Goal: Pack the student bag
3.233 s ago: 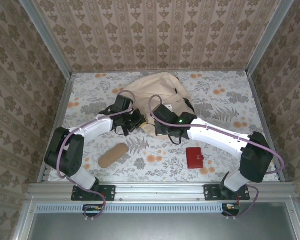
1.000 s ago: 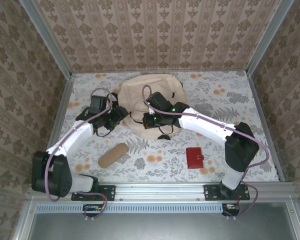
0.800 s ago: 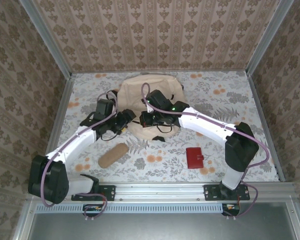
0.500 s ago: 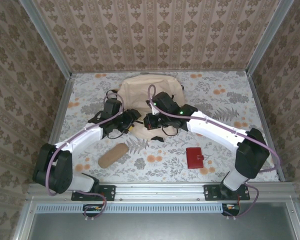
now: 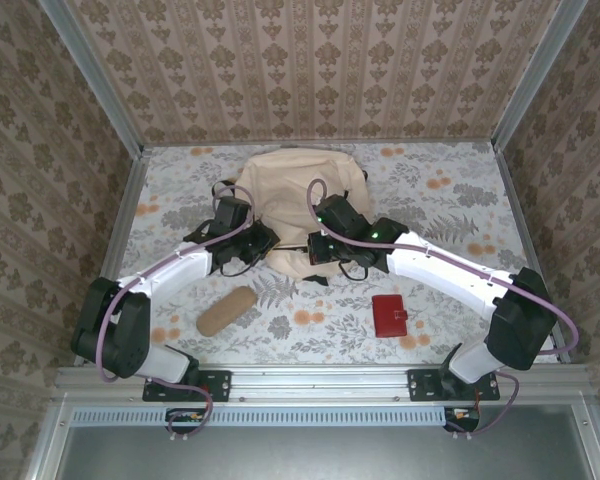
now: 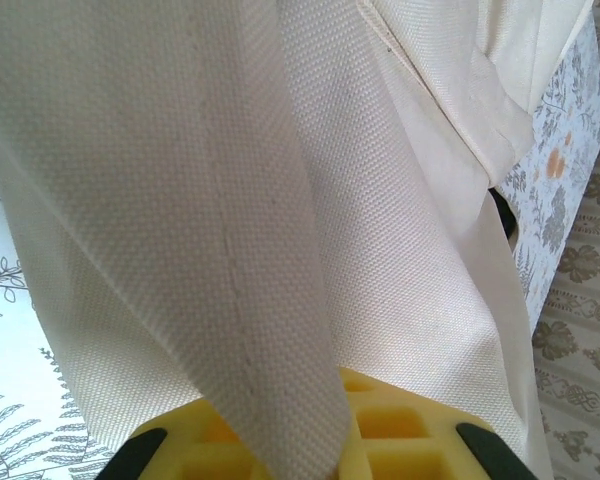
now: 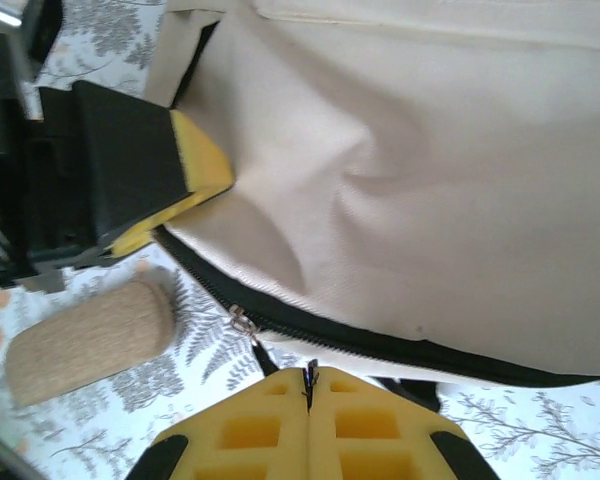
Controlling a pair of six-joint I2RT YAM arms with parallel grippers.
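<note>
The student bag (image 5: 298,185), a big beige fabric backpack, lies at the middle back of the table. My left gripper (image 5: 264,243) is at its near left edge, shut on a fold of the bag's fabric (image 6: 280,330) that runs down between the yellow pads (image 6: 420,425). My right gripper (image 5: 316,252) is at the near edge just to the right. Its pads are pressed together on the thin black zipper pull (image 7: 308,382), which leads up to the slider (image 7: 241,319) on the black zipper (image 7: 380,345). The left gripper's finger (image 7: 195,180) pinches the cloth beside that zipper.
A tan cylindrical pencil pouch (image 5: 226,310) lies near the front left, close below the bag (image 7: 85,345). A red wallet (image 5: 389,315) lies at the front right. Patterned walls close off the table on three sides.
My left gripper has swung right to the bag's near left edge and shut on the fabric. My right gripper, shut throughout, has shifted a little right and nearer.
</note>
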